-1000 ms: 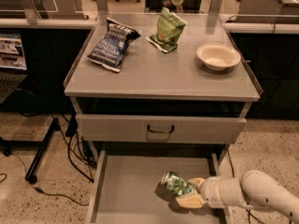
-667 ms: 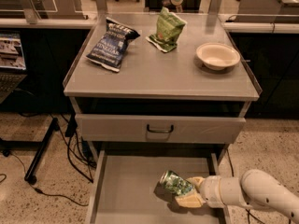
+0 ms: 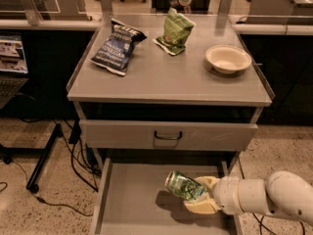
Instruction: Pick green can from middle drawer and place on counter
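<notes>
The green can (image 3: 182,185) lies tilted between the cream fingers (image 3: 201,208) of my gripper (image 3: 195,195), which is shut on it. The can hangs a little above the floor of the open middle drawer (image 3: 132,204), right of centre, with its shadow on the floor below it. My white arm (image 3: 266,199) reaches in from the lower right. The counter (image 3: 166,80) is the flat grey cabinet top above.
On the counter lie a dark blue chip bag (image 3: 116,47) at back left, a crinkled green snack bag (image 3: 175,31) at back centre and a cream bowl (image 3: 228,58) at right. A shut drawer front with a dark handle (image 3: 167,135) overhangs the open drawer. Cables and a stand foot (image 3: 44,165) lie on the left floor.
The can has risen slightly off the drawer floor in my gripper. The arm has barely moved otherwise.
</notes>
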